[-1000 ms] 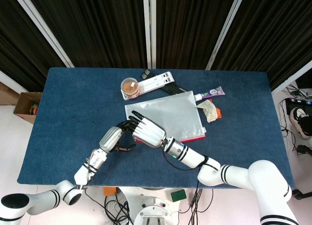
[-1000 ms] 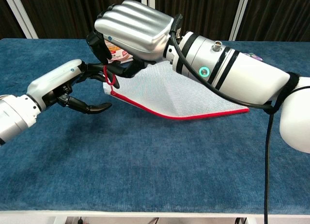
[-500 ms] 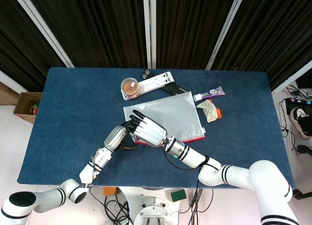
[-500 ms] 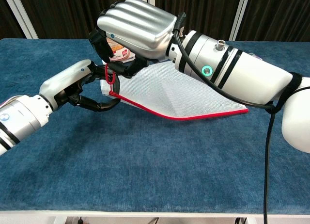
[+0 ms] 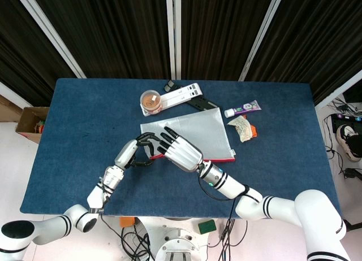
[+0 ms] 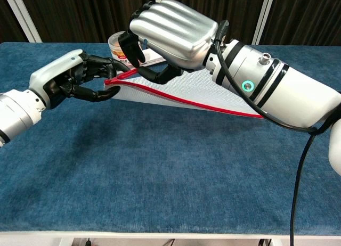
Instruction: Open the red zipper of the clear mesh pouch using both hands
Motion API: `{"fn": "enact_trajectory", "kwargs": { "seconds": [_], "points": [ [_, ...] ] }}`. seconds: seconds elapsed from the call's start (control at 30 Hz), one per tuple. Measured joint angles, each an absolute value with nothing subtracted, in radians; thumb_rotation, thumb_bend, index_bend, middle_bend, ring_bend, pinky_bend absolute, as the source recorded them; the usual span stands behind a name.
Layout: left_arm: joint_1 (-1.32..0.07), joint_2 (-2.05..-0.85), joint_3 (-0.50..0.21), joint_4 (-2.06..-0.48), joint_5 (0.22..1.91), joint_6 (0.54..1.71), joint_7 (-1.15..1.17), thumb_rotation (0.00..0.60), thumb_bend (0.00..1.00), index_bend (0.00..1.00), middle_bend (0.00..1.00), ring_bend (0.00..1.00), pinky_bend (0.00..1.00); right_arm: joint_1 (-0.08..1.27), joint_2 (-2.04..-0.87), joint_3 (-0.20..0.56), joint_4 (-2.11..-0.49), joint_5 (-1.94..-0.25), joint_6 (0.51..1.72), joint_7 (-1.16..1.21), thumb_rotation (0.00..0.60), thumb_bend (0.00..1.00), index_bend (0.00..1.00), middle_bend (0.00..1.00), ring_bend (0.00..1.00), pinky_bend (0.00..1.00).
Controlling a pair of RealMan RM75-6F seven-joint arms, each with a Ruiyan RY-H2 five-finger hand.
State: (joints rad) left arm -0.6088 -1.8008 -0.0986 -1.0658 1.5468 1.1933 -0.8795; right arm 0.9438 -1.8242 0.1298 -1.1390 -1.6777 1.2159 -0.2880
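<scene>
The clear mesh pouch [image 5: 201, 131] lies mid-table, and its red zipper [image 6: 213, 103] runs along the near edge. The pouch's left end is lifted off the blue cloth. My left hand [image 6: 66, 82] pinches that left corner between thumb and fingers [image 6: 101, 75]. My right hand [image 6: 170, 35] arches over the zipper just right of it, with fingertips [image 6: 154, 74] gripping the red pull loop above the zipper line. The pull is stretched from the left corner to them. The red pull loop parts from the single red zipper at the left end. In the head view, the left hand [image 5: 134, 152] and the right hand [image 5: 182, 151] meet at the pouch's near-left corner.
A snack cup [image 5: 150, 101] and a white box [image 5: 182, 94] stand behind the pouch. A purple tube [image 5: 244, 109], a crumpled wrapper [image 5: 242, 127] and a small orange item [image 5: 254, 131] lie to its right. The cup [image 6: 116, 43] shows just behind both hands.
The left hand has closed on the pouch's left corner and raised it. The right hand has shifted right along the zipper. The red pull loop is now pulled taut.
</scene>
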Motion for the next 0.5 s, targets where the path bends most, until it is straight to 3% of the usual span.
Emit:
{"fn": "enact_trajectory", "kwargs": {
  "seconds": [0.5],
  "points": [
    [-0.601, -1.748, -0.109, -1.099, 1.516, 1.18, -1.034, 0.6, 0.57, 0.65, 0.29, 0.16, 0.18, 0.929, -1.847, 0.139, -1.096, -1.651, 1.198, -0.302, 0.6, 0.69, 0.82, 0.58, 0.27, 0.24]
  ]
}}
